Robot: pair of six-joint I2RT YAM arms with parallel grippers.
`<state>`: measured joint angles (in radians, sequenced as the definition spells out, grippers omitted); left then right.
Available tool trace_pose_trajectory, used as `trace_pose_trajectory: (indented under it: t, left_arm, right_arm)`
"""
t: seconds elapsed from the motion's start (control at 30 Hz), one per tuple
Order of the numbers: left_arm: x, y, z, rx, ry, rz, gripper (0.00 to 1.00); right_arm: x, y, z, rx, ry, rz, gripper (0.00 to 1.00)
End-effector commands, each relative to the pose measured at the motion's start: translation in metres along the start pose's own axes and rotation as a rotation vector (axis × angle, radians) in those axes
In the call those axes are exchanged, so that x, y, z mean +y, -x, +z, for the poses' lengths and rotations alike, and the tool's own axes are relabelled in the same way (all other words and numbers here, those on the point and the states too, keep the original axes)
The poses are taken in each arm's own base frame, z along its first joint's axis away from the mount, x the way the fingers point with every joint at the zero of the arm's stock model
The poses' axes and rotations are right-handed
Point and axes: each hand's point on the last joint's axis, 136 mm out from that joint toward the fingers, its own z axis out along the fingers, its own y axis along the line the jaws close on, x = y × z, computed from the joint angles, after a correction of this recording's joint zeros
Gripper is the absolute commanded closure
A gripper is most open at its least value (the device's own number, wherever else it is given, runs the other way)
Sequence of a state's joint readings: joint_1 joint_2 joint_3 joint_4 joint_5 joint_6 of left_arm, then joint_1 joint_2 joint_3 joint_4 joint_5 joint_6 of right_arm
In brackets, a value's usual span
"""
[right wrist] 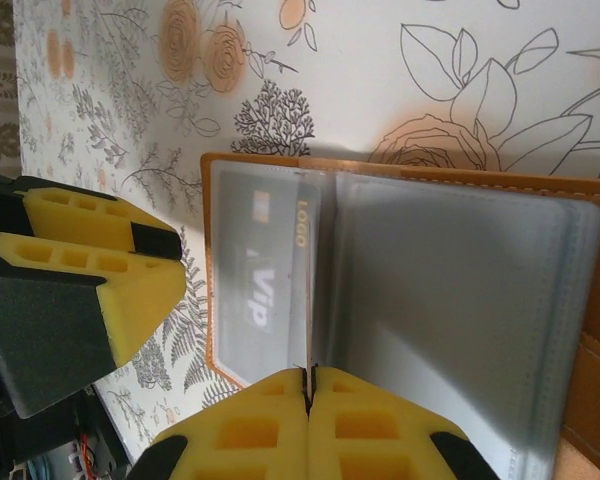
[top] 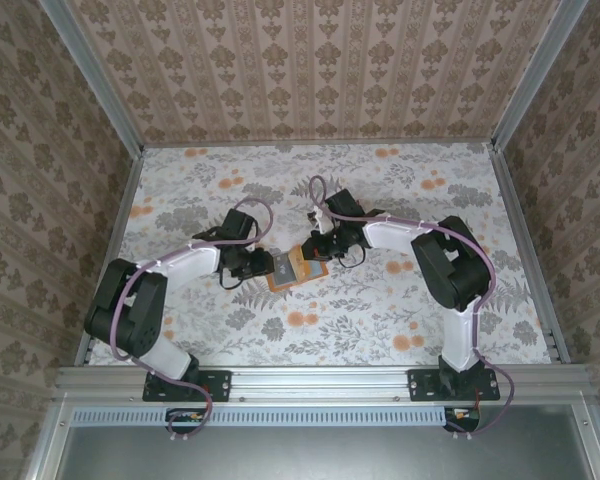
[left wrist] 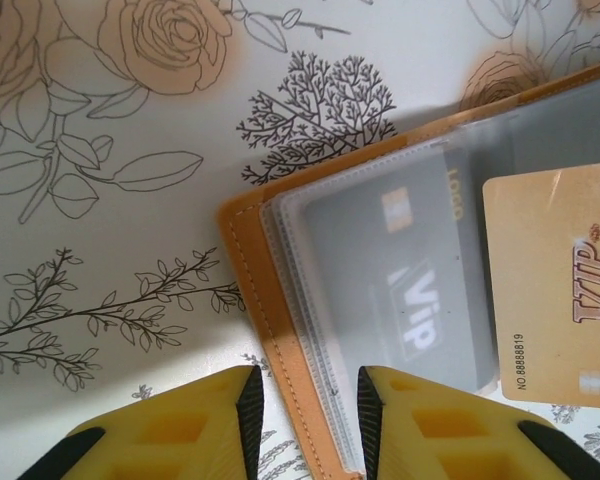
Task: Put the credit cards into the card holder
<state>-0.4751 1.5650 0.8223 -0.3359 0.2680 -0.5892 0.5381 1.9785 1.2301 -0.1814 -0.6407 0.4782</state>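
Directly ahead of the right gripper (right wrist: 310, 385), the card holder (right wrist: 430, 172) is lying open on the table (left wrist: 130, 300), its orange cover facing down and its clear pockets facing up. A grey VIP card (right wrist: 260, 270) is sitting inside the pocket ahead and to the left of this gripper's fingertips, with its printed face showing through the plastic. A gold VIP card, seen edge-on, is running straight out from the seam between the two yellow fingers. The right gripper is clenching on that gold card, and no gap is showing between its pads. A wider frosted leaf is spreading to the right of the seam, and the orange cover is framing it along the far side and the right side.

Seen from the left gripper (left wrist: 308, 400), the same card holder (left wrist: 250, 290) is lying ahead and to the right, with its stitched orange border passing through the gap between the two fingertips. The jaws are standing partly apart. Whether either pad is touching the border cannot be told. The grey VIP card (left wrist: 400, 280) is resting ahead and to the right of these fingertips. The gold VIP card (left wrist: 550, 290) is held up by the right gripper further right, just beside the grey one.

From above, the left gripper (top: 263, 265) and the right gripper (top: 315, 252) are meeting over the card holder (top: 298, 270) from opposite sides, near the middle of the floral table.
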Motion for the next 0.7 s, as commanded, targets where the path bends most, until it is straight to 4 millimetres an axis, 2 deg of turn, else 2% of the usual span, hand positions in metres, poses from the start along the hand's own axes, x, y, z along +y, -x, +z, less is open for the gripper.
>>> trace_pose_trajectory:
  t: [0.0,0.33,0.67]
  left_arm:
    - [0.006,0.0,0.006,0.008,0.009,-0.03,0.68]
    - [0.008,-0.005,0.022,0.036,-0.002,-0.04,0.76]
    - [0.007,-0.006,0.025,0.044,-0.007,-0.041,0.79]
  right_arm:
    - [0.009,0.005,0.008,0.008,0.033,-0.012,0.97]
    - [0.001,0.002,0.015,0.036,0.011,0.011,0.97]
    - [-0.001,0.0,0.02,0.089,-0.033,0.031,0.96]
